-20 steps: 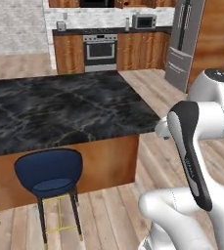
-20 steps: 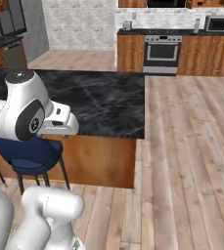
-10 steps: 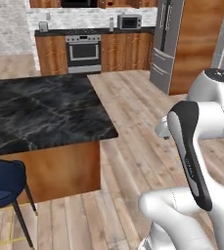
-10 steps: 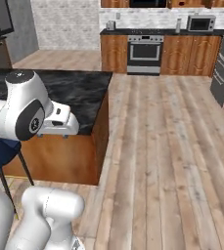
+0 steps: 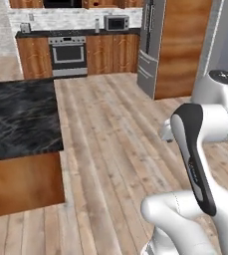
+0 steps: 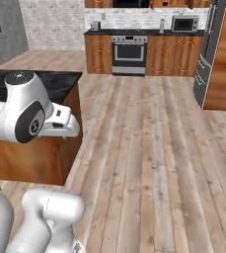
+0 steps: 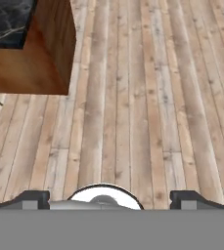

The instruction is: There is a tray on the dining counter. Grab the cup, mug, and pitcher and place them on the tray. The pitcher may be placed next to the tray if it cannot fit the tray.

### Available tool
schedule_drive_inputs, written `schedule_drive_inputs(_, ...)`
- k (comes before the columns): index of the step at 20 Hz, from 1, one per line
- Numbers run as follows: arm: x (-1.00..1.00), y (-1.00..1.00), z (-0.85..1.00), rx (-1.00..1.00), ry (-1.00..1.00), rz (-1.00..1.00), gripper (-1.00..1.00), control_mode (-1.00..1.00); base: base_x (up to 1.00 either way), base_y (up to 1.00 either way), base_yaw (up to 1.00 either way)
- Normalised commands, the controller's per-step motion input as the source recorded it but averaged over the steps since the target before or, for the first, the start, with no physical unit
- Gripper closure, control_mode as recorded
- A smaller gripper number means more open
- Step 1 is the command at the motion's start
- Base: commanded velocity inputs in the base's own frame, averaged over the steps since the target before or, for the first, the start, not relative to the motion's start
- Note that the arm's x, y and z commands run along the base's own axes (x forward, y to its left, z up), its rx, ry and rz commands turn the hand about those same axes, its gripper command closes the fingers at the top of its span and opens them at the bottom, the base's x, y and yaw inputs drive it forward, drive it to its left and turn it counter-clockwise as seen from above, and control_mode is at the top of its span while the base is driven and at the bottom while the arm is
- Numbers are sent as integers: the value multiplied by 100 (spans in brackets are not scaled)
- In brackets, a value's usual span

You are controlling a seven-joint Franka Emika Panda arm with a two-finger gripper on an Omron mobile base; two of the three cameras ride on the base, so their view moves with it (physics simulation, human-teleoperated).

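Two dark finger tips (image 7: 33,199) sit far apart at the bottom corners of my hand view, so the two-finger gripper (image 7: 111,200) is spread wide and grasping nothing; below it I see bare pale wood plank floor (image 7: 147,97).

The broad black marble dining counter with pale veins and brown wood sides (image 5: 21,119) is at the left edge of the left base view, mid-height, its top bare in the part I see. In the right base view its corner (image 6: 60,84) shows at the left, partly behind the white arm (image 6: 20,113). In the hand view its corner (image 7: 15,29) fills the upper left.

Back wall, top of both base views: steel oven (image 5: 68,55) set in brown wood cabinets (image 5: 33,60), a grey microwave (image 5: 116,22) on the dark worktop, and a tall steel fridge (image 5: 148,45) beside a wood panel at the upper right.

I can't locate the tray, cup, mug or pitcher from here.
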Motion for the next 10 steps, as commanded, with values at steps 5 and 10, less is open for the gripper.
schedule_drive_inputs(5, 0, 0, 0, 0, 0, 0, -100, 100, 98, -79, 11)
schedule_drive_inputs(10, 0, 0, 0, 0, 0, 0, -100, 100, 100, -30, 10)
